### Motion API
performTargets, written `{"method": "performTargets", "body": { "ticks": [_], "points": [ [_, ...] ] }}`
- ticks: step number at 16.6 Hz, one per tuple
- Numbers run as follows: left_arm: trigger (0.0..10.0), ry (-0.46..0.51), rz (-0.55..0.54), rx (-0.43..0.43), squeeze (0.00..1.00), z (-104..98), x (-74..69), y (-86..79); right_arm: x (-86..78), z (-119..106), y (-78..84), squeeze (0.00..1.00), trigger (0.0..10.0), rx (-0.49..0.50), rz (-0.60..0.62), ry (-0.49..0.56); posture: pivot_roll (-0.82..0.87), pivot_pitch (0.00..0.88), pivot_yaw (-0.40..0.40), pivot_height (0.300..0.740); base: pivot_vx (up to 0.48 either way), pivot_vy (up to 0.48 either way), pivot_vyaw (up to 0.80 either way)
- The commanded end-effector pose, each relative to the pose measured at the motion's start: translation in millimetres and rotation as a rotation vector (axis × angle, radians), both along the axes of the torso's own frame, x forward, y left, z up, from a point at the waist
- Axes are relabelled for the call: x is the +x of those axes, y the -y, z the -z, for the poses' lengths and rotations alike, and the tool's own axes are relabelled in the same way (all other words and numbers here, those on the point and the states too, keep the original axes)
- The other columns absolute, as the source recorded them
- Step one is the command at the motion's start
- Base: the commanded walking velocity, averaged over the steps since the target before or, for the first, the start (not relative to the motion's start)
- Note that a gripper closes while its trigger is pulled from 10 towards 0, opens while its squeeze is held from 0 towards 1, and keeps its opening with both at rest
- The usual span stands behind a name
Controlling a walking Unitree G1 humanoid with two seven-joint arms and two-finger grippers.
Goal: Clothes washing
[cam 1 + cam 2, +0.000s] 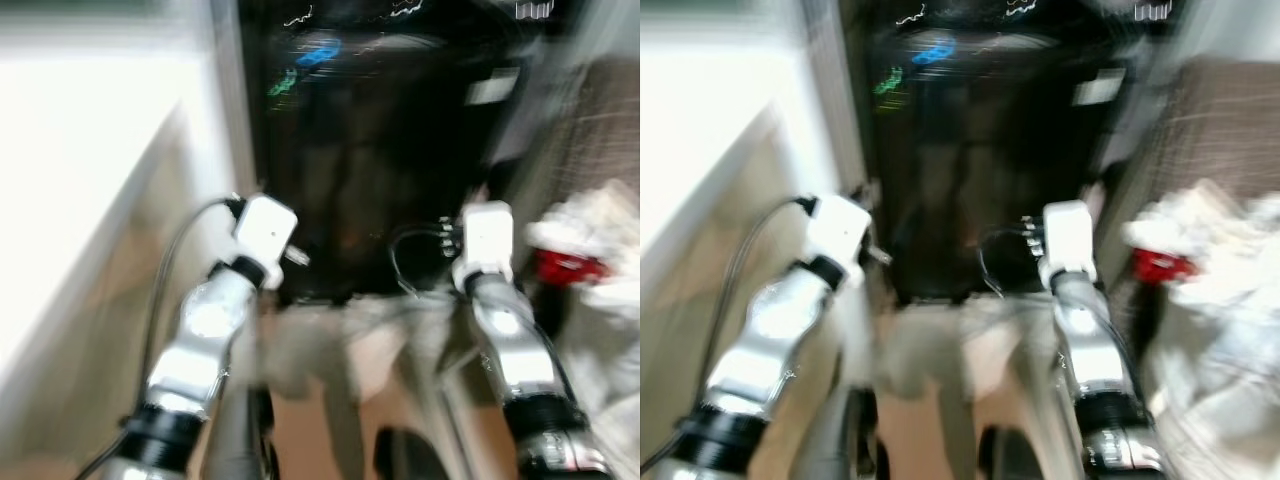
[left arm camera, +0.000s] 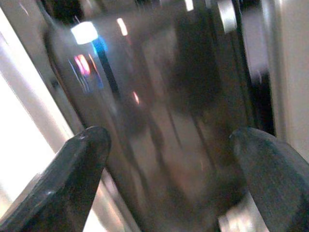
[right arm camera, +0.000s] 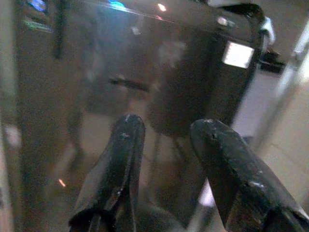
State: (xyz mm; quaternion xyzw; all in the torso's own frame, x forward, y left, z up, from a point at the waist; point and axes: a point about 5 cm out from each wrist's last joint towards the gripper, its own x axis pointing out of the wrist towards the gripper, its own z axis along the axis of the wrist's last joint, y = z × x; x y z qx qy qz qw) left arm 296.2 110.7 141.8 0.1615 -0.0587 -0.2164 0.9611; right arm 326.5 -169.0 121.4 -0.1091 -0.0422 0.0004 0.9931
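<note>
A tall glossy black washing machine (image 1: 380, 150) stands straight ahead, with blue and green lights (image 1: 318, 52) near its top and a white label (image 1: 492, 88) on the right. Both head views are blurred. My two silver arms reach toward its front, the left wrist (image 1: 265, 230) and right wrist (image 1: 487, 235) close to the dark panel. In the left wrist view my left gripper (image 2: 166, 137) is wide open before the shiny front (image 2: 159, 87). My right gripper (image 3: 169, 124) is open with a narrower gap, facing the same panel (image 3: 120, 63). A pile of white clothes (image 1: 595, 215) lies at the right.
A white wall or counter (image 1: 90, 150) runs along the left. Among the white clothes on the right sits a red item (image 1: 568, 266). Tan floor (image 1: 320, 420) shows between my arms below the machine.
</note>
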Motion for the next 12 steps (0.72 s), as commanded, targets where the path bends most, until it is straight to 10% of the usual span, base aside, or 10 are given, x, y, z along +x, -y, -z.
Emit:
{"method": "performTargets", "body": {
  "ticks": [1, 12],
  "points": [
    [10.0, 0.014, 0.039, -0.006, 0.0, -5.2, 0.9, 6.8, -0.6, -2.3, -3.3, 0.0, 10.0, -0.019, -0.014, 0.019, -0.08, 0.0, 0.004, 0.605, 0.319, -0.356, 0.0],
    [10.0, 0.018, 0.077, -0.075, 0.0, -10.9, -0.4, 10.5, -5.3, -10.7, -12.9, 0.0, 10.0, -0.034, -0.084, 0.077, -0.09, 0.0, 0.009, 0.596, 0.156, -0.097, -0.36]
  ]
}}
